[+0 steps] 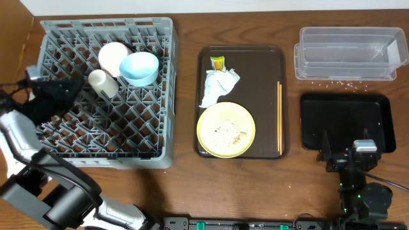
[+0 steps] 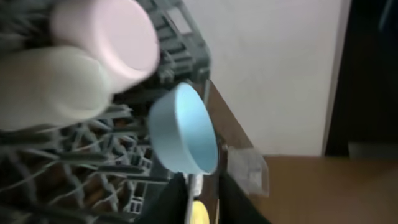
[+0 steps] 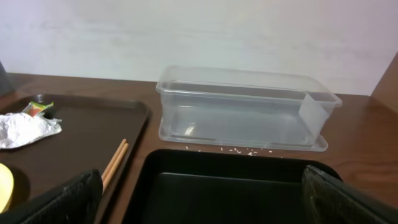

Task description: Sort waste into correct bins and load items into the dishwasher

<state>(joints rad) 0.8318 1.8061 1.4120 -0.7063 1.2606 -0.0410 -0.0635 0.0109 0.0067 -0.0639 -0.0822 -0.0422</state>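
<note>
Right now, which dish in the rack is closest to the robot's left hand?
The small white cup, right beside the left gripper; the white bowl and light blue bowl sit farther away.

The small white cup is shown blurred and cropped; the pale yellow plate is cut off at left.

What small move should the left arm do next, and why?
Probably lift the left gripper away from the small white cup, which already lies in the grey rack beside the light blue bowl; then the yellow plate on the brown tray can be fetched.
</note>
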